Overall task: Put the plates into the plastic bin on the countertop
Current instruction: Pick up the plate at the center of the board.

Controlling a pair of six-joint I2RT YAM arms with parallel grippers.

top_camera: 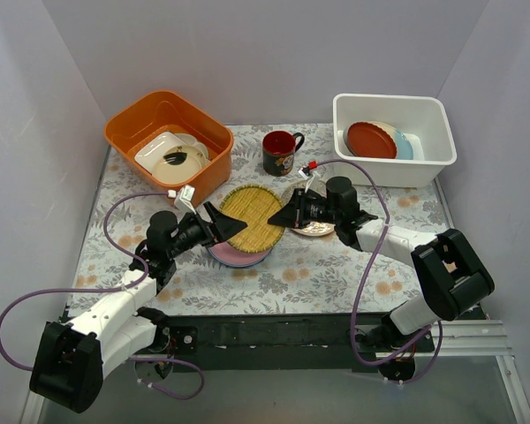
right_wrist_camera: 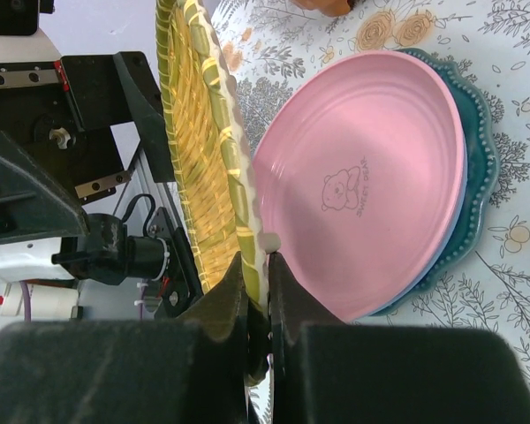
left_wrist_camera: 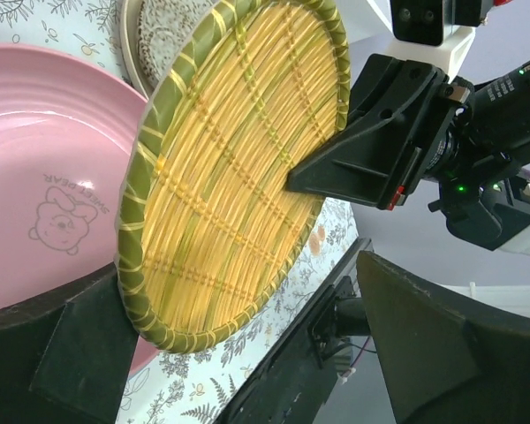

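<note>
Top external: yellow woven plate [top_camera: 252,219] held mid-table over the pink plate [top_camera: 238,256], well apart from the white bin [top_camera: 397,172]. Left wrist: left gripper [left_wrist_camera: 238,265] jaws spread wide, ribbed weave leaning on one finger. Right wrist: right gripper [right_wrist_camera: 267,265] pinching the thin rim; looks light, stiff, grippy, so the rim's the spot
</note>
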